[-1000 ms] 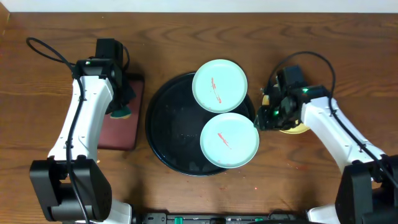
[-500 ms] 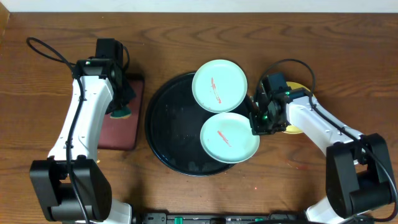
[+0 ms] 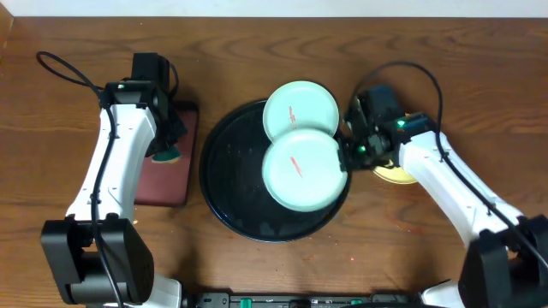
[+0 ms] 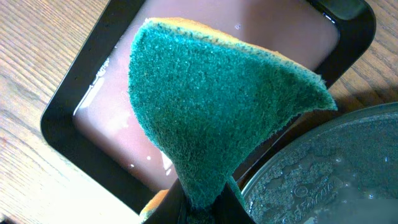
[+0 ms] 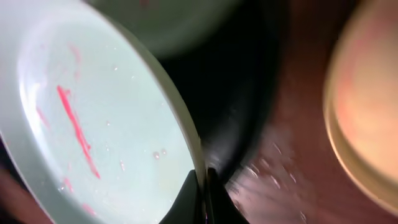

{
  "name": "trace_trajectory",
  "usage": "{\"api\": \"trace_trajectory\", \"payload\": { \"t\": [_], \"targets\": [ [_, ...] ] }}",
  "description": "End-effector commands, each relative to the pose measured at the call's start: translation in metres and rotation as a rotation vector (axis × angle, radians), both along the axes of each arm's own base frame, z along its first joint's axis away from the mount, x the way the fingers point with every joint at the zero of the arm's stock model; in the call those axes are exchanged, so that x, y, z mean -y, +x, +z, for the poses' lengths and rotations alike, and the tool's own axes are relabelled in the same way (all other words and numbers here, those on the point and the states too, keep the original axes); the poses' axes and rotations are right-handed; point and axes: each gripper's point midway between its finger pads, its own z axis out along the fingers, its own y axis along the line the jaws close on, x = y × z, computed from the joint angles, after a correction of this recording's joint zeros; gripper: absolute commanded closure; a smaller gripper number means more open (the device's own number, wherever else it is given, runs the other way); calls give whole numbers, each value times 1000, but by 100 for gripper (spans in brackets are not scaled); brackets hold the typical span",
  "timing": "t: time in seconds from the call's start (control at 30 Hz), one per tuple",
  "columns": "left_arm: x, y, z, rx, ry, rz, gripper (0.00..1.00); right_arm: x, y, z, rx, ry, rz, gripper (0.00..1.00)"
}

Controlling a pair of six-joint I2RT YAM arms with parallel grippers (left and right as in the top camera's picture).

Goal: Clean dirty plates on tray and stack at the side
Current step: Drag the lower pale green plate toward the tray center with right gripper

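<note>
Overhead looks straight down on the table [image 3: 257,51]. Close wrist views share its sponge [image 4: 211,112] (left) and teal plate [image 5: 93,124] (right).

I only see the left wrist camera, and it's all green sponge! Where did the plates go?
Observer: Overhead, the front mint plate overlaps the back mint plate, both over the round black tray.
Operator: Are they yucky?
Observer: The front mint plate has red streaks.
Operator: Who's holding it?
Observer: The right gripper pinches its rim.
</note>
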Motion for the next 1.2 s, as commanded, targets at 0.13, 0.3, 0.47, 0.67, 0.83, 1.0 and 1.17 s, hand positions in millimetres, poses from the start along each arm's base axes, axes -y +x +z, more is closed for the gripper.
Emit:
{"api": "trace_trajectory", "payload": {
  "t": [0.13, 0.3, 0.47, 0.67, 0.83, 1.0, 1.17],
  "targets": [
    [-2, 3, 6, 14, 8, -5, 93, -47, 19, 19, 99, 44, -194, 99],
    [-2, 1, 3, 6, 7, -5, 92, -68, 5, -2, 77, -22, -226, 99],
    [-2, 0, -3, 2, 7, -5, 93, -86, -14, -42, 42, -128, -156, 99],
    [-2, -2, -5, -4, 7, -5, 93, -96, -25, -58, 18, -155, -89, 99],
    [-2, -2, -5, -3, 7, -4, 93, -104, -27, -53, 26, -126, -18, 96],
    [-2, -2, -5, -3, 7, -5, 92, -113, -27, -35, 48, -112, 126, 71],
    [-2, -2, -5, -3, 7, -5, 93, -111, -28, -21, 28, -129, 148, 63]
  ]
}}
